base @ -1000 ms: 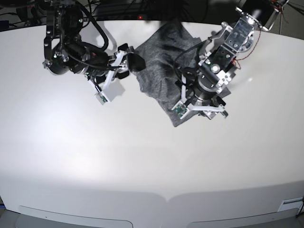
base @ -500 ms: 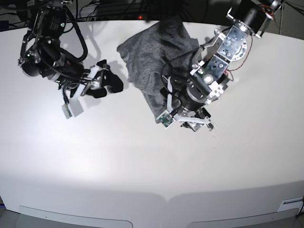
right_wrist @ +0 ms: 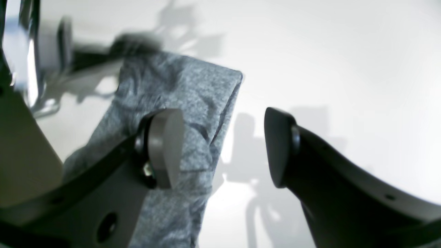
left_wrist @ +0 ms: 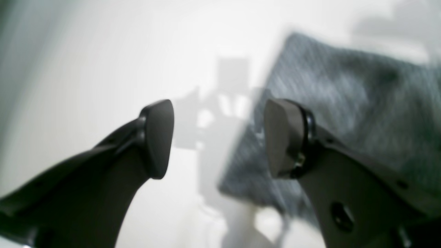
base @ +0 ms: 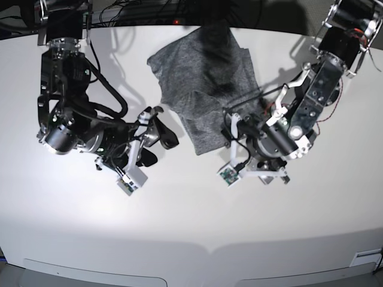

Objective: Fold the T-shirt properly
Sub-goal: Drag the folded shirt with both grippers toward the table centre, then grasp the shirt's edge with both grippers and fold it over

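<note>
Grey shirt [base: 203, 84] lay bunched on the white bench [base: 179, 215], only partly folded; your left gripper [left_wrist: 218, 137] and right gripper [right_wrist: 224, 148] were both released, holding nothing.

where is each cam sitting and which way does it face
Base: high over the table, looking down at the T-shirt; both arms show.
Left wrist: behind the open left gripper, facing a blurred shirt corner.
Right wrist: behind the open right gripper, facing a shirt edge.
Shared: all three see the T-shirt on white tabletop.
</note>
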`<state>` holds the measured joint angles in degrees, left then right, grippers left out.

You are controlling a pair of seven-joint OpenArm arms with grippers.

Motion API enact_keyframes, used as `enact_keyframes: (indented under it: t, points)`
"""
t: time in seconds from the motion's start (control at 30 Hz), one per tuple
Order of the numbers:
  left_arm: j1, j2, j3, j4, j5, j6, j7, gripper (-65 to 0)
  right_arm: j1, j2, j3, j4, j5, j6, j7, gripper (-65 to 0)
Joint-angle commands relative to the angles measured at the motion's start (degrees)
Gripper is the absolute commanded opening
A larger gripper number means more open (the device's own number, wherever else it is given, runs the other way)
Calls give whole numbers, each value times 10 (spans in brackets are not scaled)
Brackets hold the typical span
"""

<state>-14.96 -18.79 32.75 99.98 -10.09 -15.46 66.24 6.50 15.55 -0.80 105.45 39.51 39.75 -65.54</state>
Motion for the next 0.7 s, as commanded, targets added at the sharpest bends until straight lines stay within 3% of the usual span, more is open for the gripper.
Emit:
enact_keyframes:
  t: [0.0, 0.1, 0.17, 0.27, 0.43, 0.67]
  points:
    - [-9, -11, -4, 14, -11, 0, -5, -249, 11, 5, 0, -3, 8, 3, 16, -277]
    - [3, -48, -4, 27, -69, 29, 1, -249, 11, 3, -14, -39, 8, 3, 10, -284]
    - [19, -62, -5, 43, -75, 28, 2, -249, 11, 3, -30, -65, 8, 3, 10, -339]
    - [60, -57, -5, 59, -81, 27, -3, -249, 11, 3, -54, -94, 7, 3, 10, -403]
    - [122, -47, -5, 60, -84, 17, -31, -249, 12, 2, -64, -124, 1, 3, 26, -403]
    - [134, -47, -5, 60, -84, 17, -29, -249, 11, 2, -65, -162, -3, 3, 34, -403]
